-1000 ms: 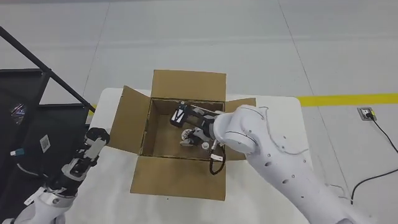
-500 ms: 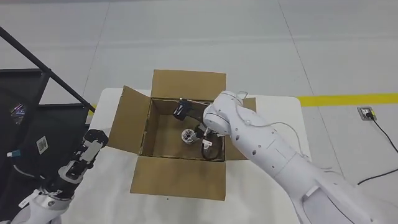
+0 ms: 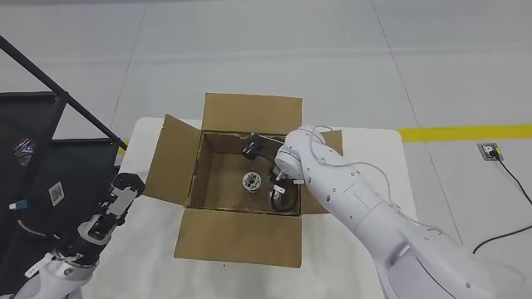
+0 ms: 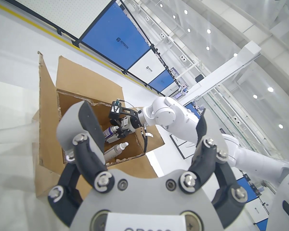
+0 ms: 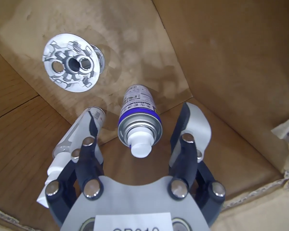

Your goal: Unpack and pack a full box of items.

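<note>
Right wrist view: right gripper (image 5: 141,118) is down inside the cardboard box (image 5: 219,37), fingers spread wide. Spray can (image 5: 137,106) sits between them, white nozzle toward the camera. There is a gap on both sides, so nothing is gripped. I cannot tell whether the can lies flat or leans.

- White bottle (image 5: 71,133) is just beside the can, partly behind one finger.
- Metal flanged disc (image 5: 72,66) rests on the box floor, apart from both.
- Top view: box (image 3: 249,112) stands open on the table (image 3: 154,241), flaps out. The disc (image 3: 251,182) is near the middle of the floor.
- Left gripper (image 4: 144,114) hangs outside the box by its left flap, fingers fully open and empty.

Step in hand, as I judge it, is closing on the can to lift it out.

Risks:
- The finger on the bottle's side has little room. It may pinch the bottle against the can, or knock it aside.
- The can is round and smooth. A grip off its middle could let it roll or slip out during the lift.
- A grip too near the top might press the nozzle.
- The box walls are close, so a tilted can could catch the torn rim on its way up.
</note>
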You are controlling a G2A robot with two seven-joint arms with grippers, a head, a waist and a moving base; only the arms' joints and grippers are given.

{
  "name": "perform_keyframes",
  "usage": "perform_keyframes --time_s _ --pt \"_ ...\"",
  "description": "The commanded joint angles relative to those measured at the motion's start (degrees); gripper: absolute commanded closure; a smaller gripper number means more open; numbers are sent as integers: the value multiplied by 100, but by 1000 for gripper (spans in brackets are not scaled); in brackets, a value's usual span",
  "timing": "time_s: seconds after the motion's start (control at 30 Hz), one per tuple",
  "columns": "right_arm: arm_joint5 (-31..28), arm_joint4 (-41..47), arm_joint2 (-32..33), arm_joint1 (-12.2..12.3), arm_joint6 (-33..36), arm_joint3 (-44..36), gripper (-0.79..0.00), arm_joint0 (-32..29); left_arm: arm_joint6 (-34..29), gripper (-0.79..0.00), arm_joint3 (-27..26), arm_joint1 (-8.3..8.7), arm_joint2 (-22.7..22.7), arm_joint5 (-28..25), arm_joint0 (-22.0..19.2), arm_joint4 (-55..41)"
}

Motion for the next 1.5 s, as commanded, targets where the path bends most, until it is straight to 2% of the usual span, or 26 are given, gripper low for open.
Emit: perform_keyframes --time_s 0.0,0.07,0.13,0.2,0.33,0.47,0.57,0.67,0.77,0.93,1.0,1.07,1.13,1.27,1.47 --pt "-33 -3 -13 -55 -38 119 -391 13 0 -785 0 0 0 0 0 0" --pt "-39 -24 -25 -107 -67 228 -283 36 0 -785 0 0 0 0 0 0" --pt "-31 -58 -37 -155 -94 306 -120 63 0 -785 0 0 0 0 0 0" --pt "-45 -73 -29 -193 -133 318 0 100 0 -785 0 0 0 0 0 0" --pt "-109 -137 23 -211 -100 121 0 217 0 -785 0 0 0 0 0 0" --pt "-76 -212 175 -121 231 -491 0 327 0 -785 0 0 0 0 0 0" --pt "42 -292 443 72 613 -1221 0 311 0 -785 0 0 0 0 0 0" --pt "231 -492 913 390 1189 -2289 0 119 0 -785 0 0 0 0 0 0" --pt "611 -996 1653 806 1911 -3734 0 -404 0 -785 0 0 0 0 0 0" --pt "977 -2227 3295 1434 2955 -6344 0 -1989 0 -785 0 0 0 0 0 0" --pt "1071 -2761 3951 1602 3034 -6954 0 -2618 0 -785 0 0 0 0 0 0" --pt "1008 -2785 4602 1716 3034 -7378 0 -3130 0 -785 0 0 0 0 0 0" --pt "1077 -2971 5255 1808 3013 -7539 0 -3518 0 -785 0 0 0 0 0 0" --pt "958 -2765 6019 1902 2697 -7403 0 -4035 0 -785 0 0 0 0 0 0" --pt "702 -2663 6109 1954 2505 -6052 0 -3867 0 -785 0 0 0 0 0 0"
